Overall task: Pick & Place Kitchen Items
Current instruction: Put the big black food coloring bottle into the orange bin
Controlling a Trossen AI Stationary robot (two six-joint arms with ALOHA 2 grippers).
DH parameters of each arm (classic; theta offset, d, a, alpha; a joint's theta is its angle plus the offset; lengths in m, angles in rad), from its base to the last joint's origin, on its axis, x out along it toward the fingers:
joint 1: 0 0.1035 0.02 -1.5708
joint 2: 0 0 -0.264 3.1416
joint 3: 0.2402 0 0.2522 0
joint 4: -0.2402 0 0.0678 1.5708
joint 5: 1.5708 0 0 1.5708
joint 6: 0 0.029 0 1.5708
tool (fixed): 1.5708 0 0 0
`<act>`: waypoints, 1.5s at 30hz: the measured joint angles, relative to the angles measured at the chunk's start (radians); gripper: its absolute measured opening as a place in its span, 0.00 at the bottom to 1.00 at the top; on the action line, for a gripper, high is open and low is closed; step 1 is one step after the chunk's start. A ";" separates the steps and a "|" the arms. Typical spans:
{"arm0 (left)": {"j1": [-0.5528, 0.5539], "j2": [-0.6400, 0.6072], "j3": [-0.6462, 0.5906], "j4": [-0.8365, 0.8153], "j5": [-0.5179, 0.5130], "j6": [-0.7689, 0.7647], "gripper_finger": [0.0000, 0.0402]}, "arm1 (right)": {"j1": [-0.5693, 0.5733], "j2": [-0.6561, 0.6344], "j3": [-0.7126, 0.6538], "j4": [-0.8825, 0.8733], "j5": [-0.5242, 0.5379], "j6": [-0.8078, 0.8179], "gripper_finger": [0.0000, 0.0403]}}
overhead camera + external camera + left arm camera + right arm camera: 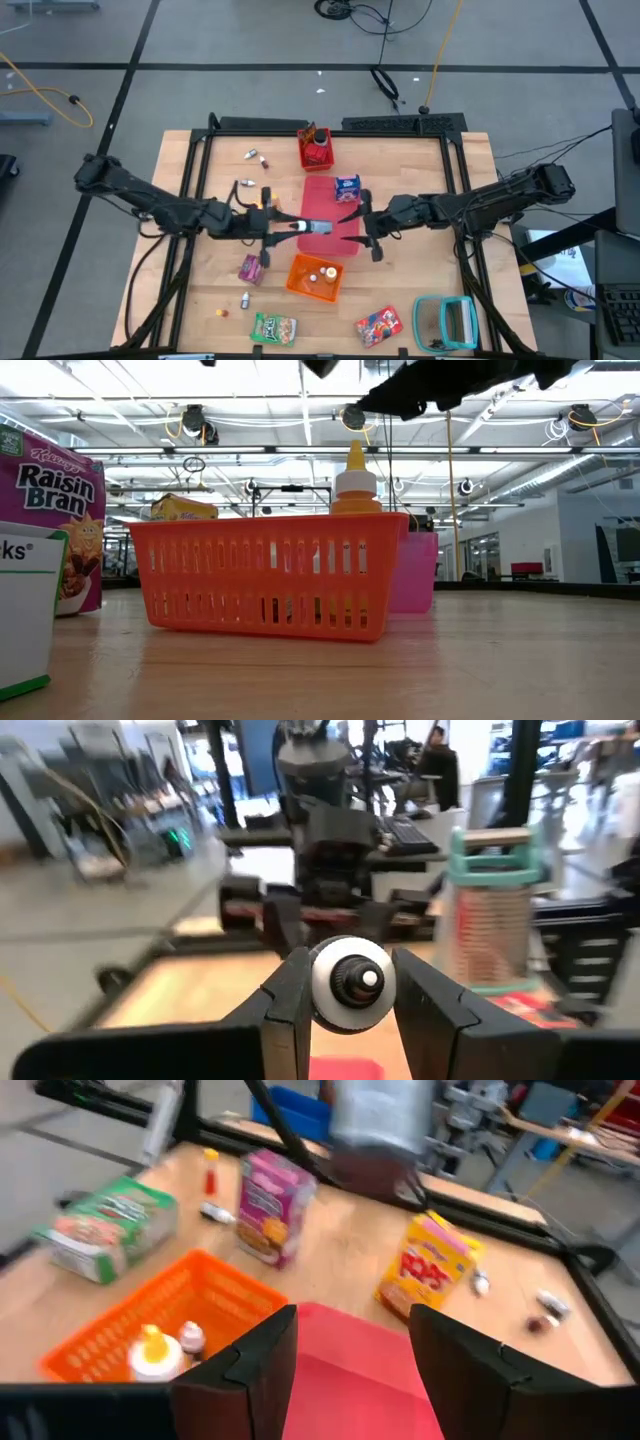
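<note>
Between the left claw's (350, 1010) two dark fingers, closest to its wrist camera, sits a small white jar or bottle (350, 982) seen end-on, its round cap facing the lens; the claw is closed on it, the fingers pressing either side. From above, that claw (283, 226) hangs over the left edge of the flat red mat (335, 205) at mid-desk, with the jar's long axis lying roughly level and pointing towards the right arm.

Opposite it, the right claw (368, 232) hovers over the mat's right edge, fingers apart and empty, with nothing but red surface between them in its own wrist view (345, 1370). The two claws face each other across the mat, close but not touching.

The move ahead likely turns on the orange bin (314, 277), which lies just below the mat towards the near edge of the desk, nearer the left claw than the right. It already holds a yellow-capped bottle (355, 478) and a smaller bottle (190, 1342). To drop the jar there, the left claw must swing towards the near edge and tip it upright; the bin's far wall is the only thing in the path.

Around them: a pink-purple carton (251, 268) beside the bin, a blue carton (347, 187) on the mat, a green packet (273, 328) and red packet (379, 323) at the near edge, and a teal-framed object (446, 322), possibly a grater.
</note>
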 joint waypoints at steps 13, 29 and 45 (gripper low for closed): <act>-0.067 -0.042 -0.001 -0.342 -0.059 -0.480 0.24 | -0.003 0.000 0.000 -0.008 0.067 0.001 0.46; -0.065 0.057 0.016 -0.413 0.001 -0.650 0.24 | -0.003 0.000 0.000 -0.008 0.067 0.000 0.44; -0.059 0.300 0.253 -0.682 0.109 -0.686 0.24 | -0.003 0.000 0.000 -0.008 0.066 -0.001 0.43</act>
